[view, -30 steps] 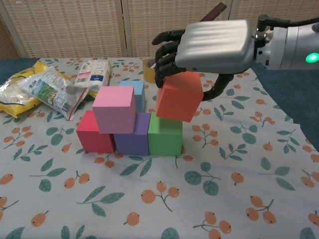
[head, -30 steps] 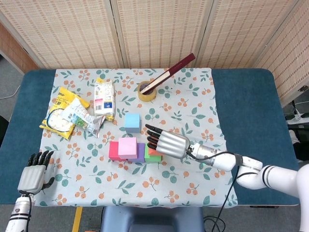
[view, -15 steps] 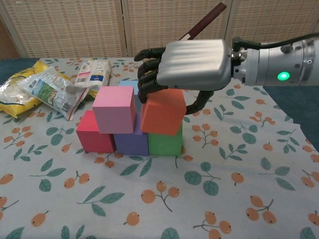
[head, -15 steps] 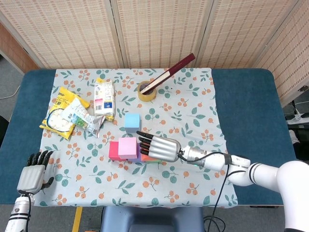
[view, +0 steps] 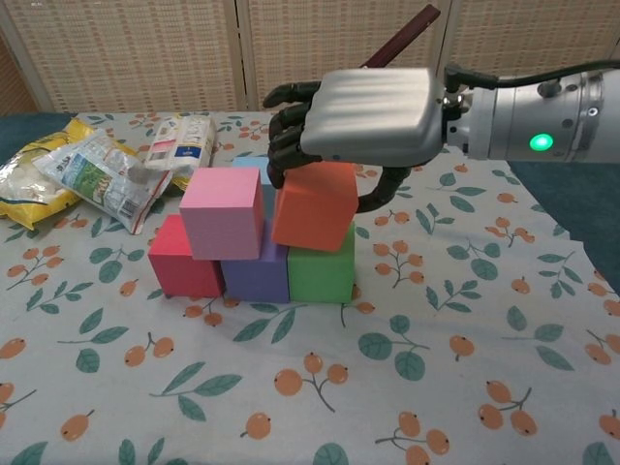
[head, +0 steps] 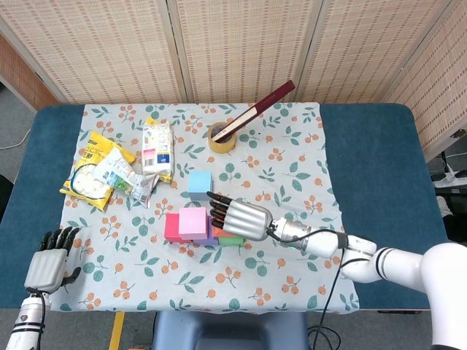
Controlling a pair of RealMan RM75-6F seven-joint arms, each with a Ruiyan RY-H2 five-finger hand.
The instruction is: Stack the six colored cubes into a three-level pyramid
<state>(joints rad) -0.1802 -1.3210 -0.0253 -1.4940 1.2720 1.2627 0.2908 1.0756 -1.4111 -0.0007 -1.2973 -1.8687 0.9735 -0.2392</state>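
My right hand [view: 373,116] [head: 241,217] grips an orange cube [view: 312,205] from above, right beside the pink cube [view: 222,212] [head: 193,222]. The orange cube sits tilted on the purple cube [view: 258,274] and green cube [view: 322,276] of the bottom row; the red cube [view: 182,269] [head: 172,227] ends that row on the left. The pink cube rests on the red and purple ones. A light blue cube [head: 199,181] [view: 260,169] stands alone behind the stack. My left hand [head: 49,261] hangs with loosely curled fingers at the table's near left edge, holding nothing.
Snack bags [head: 109,171] and a white packet [head: 157,149] lie at the left back. A tape roll [head: 222,137] with a dark red stick [head: 259,109] leaning in it stands behind the blue cube. The flowered cloth [head: 292,168] covers the table.
My right hand carried the orange cube left and down from above the green cube onto the purple and green cubes, next to the pink one. The left hand stayed put.
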